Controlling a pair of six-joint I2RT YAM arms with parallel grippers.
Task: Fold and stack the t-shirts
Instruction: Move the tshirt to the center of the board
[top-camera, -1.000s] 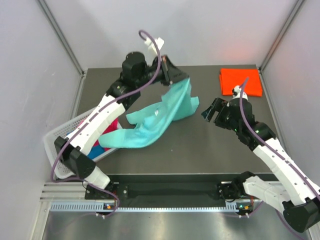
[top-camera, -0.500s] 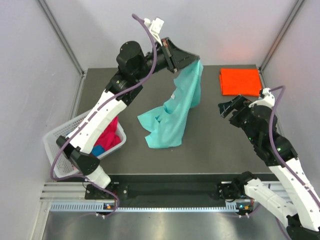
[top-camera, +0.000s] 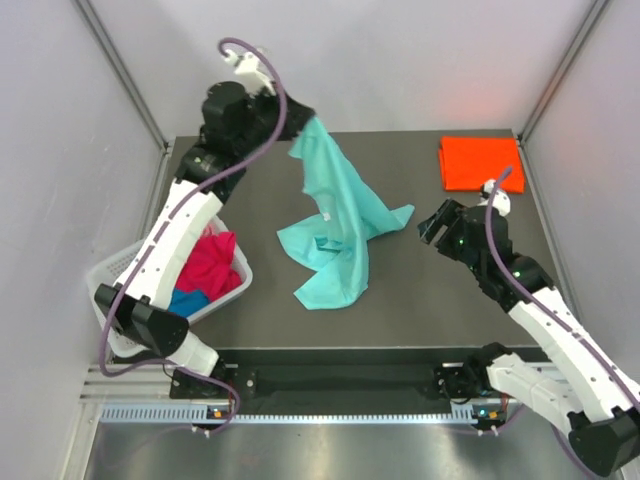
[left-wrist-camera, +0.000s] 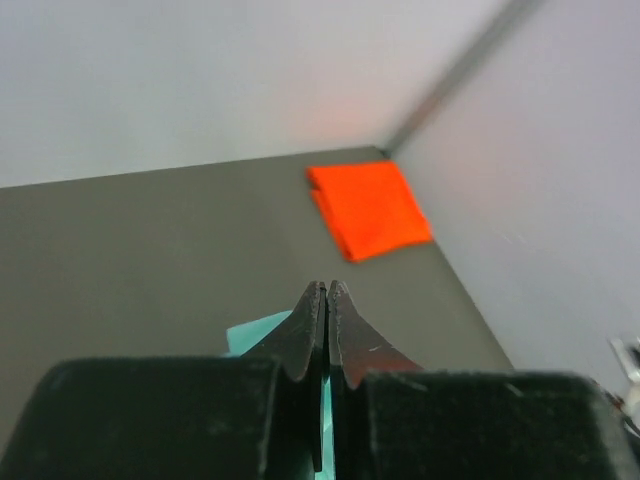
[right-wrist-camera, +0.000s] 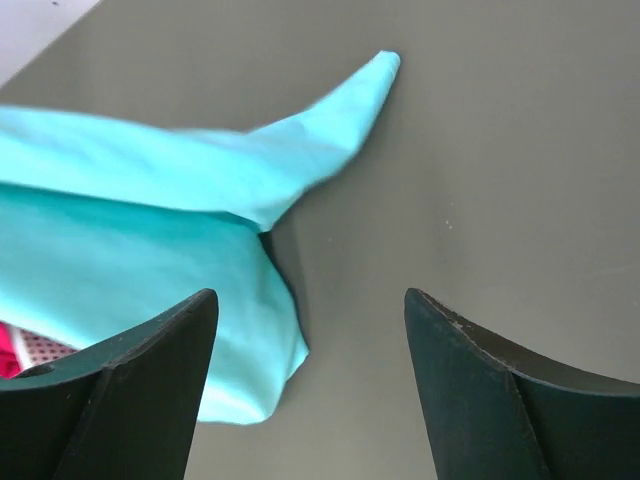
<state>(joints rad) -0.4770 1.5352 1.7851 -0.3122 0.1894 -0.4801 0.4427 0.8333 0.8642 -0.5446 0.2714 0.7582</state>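
Observation:
My left gripper (top-camera: 306, 118) is shut on the top of the teal t-shirt (top-camera: 335, 225) and holds it high at the back of the table. The shirt hangs down and its lower part lies crumpled on the dark table. A sliver of teal shows between the shut fingers in the left wrist view (left-wrist-camera: 326, 415). My right gripper (top-camera: 432, 226) is open and empty, just right of the shirt's right corner (right-wrist-camera: 330, 105). A folded orange t-shirt (top-camera: 480, 163) lies at the back right, also in the left wrist view (left-wrist-camera: 368, 208). Magenta-red (top-camera: 207, 262) and blue (top-camera: 187, 302) shirts lie in the basket.
A white lattice basket (top-camera: 118, 275) stands tilted at the table's left edge. Grey walls close in the table (top-camera: 420, 300) on the left, back and right.
My left gripper has swung left and back with the teal shirt, dragging it leftwards. My right gripper has moved right, then left again, close to the shirt's right corner.

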